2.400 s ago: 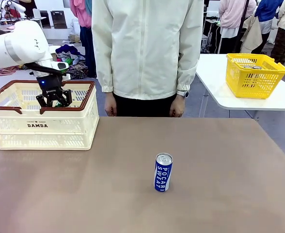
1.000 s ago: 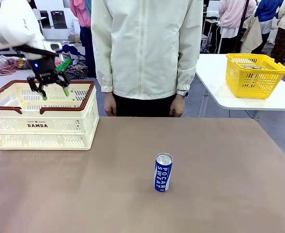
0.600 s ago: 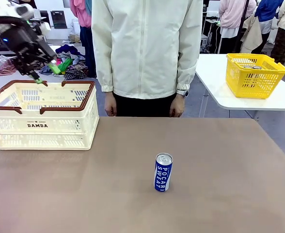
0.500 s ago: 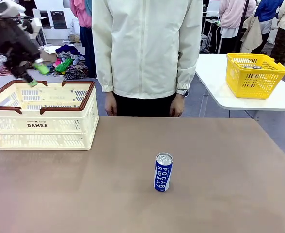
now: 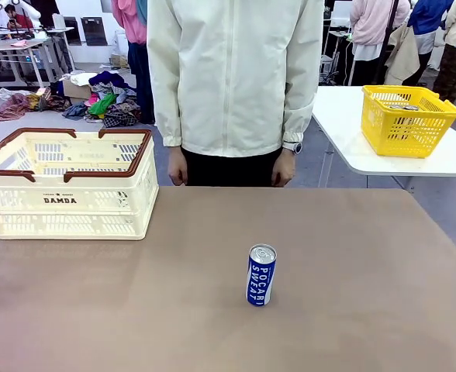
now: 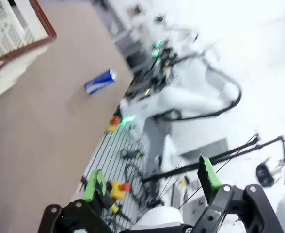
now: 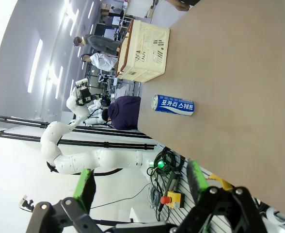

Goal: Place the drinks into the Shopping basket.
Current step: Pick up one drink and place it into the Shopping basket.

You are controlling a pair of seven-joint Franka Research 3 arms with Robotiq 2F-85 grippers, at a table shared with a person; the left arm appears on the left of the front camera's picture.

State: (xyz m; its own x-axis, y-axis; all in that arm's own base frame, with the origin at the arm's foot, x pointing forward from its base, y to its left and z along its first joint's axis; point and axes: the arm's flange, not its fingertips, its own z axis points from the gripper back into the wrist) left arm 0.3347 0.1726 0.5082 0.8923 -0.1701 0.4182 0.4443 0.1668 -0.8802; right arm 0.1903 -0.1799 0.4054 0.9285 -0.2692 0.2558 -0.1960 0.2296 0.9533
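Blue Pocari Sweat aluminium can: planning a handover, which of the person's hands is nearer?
Left. The left hand hangs beyond the blue can; right hand farther off, toward picture left.

The front camera sits on the robot's side and looks across the table (image 5: 352, 256) at the person (image 5: 236, 85) standing at its far edge; both wrist cameras hang well off the table, rolled sideways, looking along its top. All three share the blue can (image 5: 261, 275) and the cream basket (image 5: 65, 186); the left wrist view is blurred.
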